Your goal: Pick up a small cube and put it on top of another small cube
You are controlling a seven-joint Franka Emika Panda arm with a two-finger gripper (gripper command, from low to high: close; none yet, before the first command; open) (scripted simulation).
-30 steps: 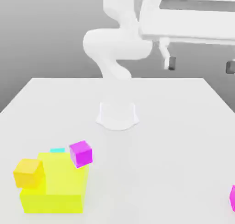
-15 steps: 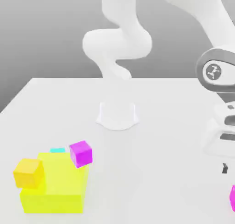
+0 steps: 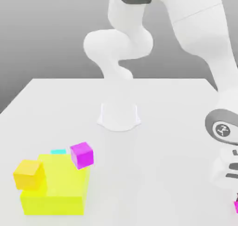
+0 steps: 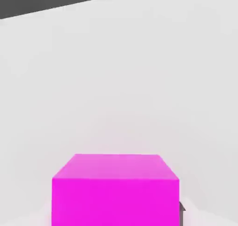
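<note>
At the exterior view's right edge, the gripper (image 3: 236,201) of the white robot arm (image 3: 200,30) reaches down to a small plain bright magenta cube (image 4: 116,197), part of which is cut off by the picture's border. The jaws are closed on this cube, one side of them showing dark just beside it in the hand view. That view looks at the cube from close by, with its stronger-coloured top face and its paler side face both in sight. Whether the cube touches the pale, plain surface (image 3: 153,174) or is lifted slightly off it, I cannot tell.

Towards the exterior view's left, well apart from the gripper, lies a large bright yellow block (image 3: 60,183) with a flat top. A small purple cube (image 3: 82,155), turned at an angle to the block, overlaps its far corner on the exterior view's right; how it is supported is unclear. A small orange-yellow cube (image 3: 29,175) overlaps the block's edge on the exterior view's left. Behind the block a strip of a cyan thing (image 3: 58,151) is visible, most of it hidden, so its shape cannot be made out. The arm's white base (image 3: 119,116) stands farther back, near the middle of the exterior view.
</note>
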